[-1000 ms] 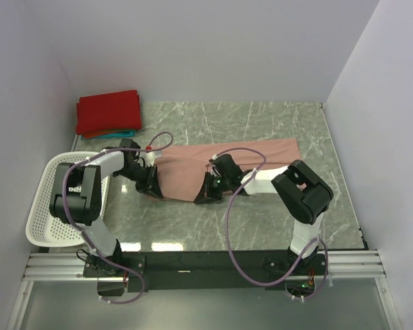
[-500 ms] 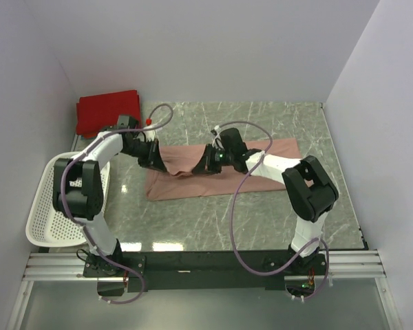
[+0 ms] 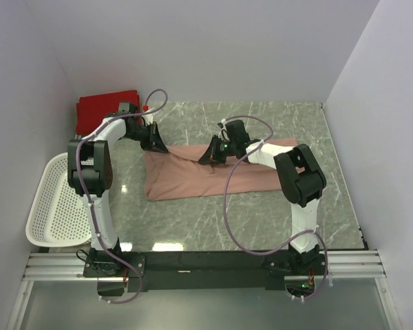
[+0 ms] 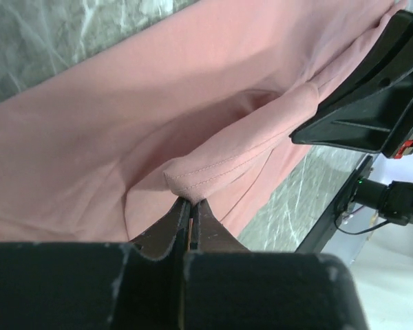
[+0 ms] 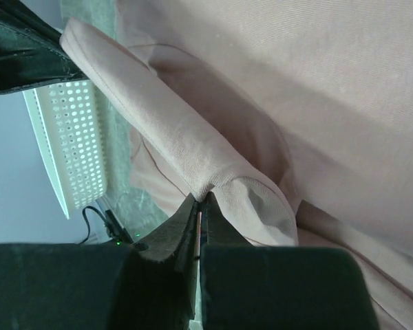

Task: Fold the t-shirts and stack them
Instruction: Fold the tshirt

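The pink t-shirt [image 3: 193, 180] lies stretched across the middle of the table [image 3: 282, 120], and a lengthwise fold looks to be under way. The left gripper [image 3: 153, 142] is pinched tight on a stitched edge of the cloth at the shirt's far left corner. The right gripper [image 3: 213, 152] is clamped on a rolled fold near the middle of the far edge. A folded red t-shirt [image 3: 107, 110] sits at the far left corner. Next, both arms probably need to lay the held edge flat and level, then let go without dragging the cloth
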Robot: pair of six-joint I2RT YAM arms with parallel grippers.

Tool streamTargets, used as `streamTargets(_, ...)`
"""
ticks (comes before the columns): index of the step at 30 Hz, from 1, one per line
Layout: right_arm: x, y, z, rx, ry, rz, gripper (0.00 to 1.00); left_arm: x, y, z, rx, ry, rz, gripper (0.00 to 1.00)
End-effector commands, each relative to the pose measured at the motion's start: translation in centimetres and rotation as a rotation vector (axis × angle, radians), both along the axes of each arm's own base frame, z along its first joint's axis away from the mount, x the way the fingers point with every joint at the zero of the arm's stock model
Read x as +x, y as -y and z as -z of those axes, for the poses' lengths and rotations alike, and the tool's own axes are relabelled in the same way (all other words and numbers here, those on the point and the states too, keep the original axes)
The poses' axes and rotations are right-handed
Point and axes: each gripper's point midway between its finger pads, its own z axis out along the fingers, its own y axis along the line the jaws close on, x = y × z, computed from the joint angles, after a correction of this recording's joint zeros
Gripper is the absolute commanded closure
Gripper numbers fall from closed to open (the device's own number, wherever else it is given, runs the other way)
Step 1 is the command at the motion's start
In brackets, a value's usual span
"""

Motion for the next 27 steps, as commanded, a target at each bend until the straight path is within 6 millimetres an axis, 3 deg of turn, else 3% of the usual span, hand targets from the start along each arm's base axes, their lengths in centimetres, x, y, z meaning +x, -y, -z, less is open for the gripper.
streamTargets(1, 1.6, -0.1, -1.6, 0.041, 0.029, 0.007, 1.0, 1.4, 0.6, -1.6, -0.055, 0.018, -0.019, 0.99)
streamTargets(5, 1.5, 0.2, -2.1, 0.063, 0.011, 0.007, 1.0, -0.8, 0.8, -1.0, -0.077, -0.041, -0.009, 0.99)
streamTargets(10, 0.5, 0.0, -2.7, 0.097, -0.041, 0.001, 1.0, -3.5, 0.3, -1.6, -0.08, -0.061, -0.013, 0.99)
streamTargets(13, -0.5, 0.2, -2.1, 0.096, -0.085, -0.001, 1.0, -5.8, -0.3, -0.4, -0.065, -0.111, -0.008, 0.99)
streamTargets(22, -1.4, 1.3, 1.8, -0.016, -0.137, -0.006, 1.0, -7.5, -1.2, 3.6, -0.013, -0.174, -0.035, 0.99)
streamTargets(27, -2.0, 1.6, 2.1, -0.037, -0.158, -0.01, 1.0, -7.7, -1.3, 3.5, -0.002, -0.168, -0.032, 0.99)
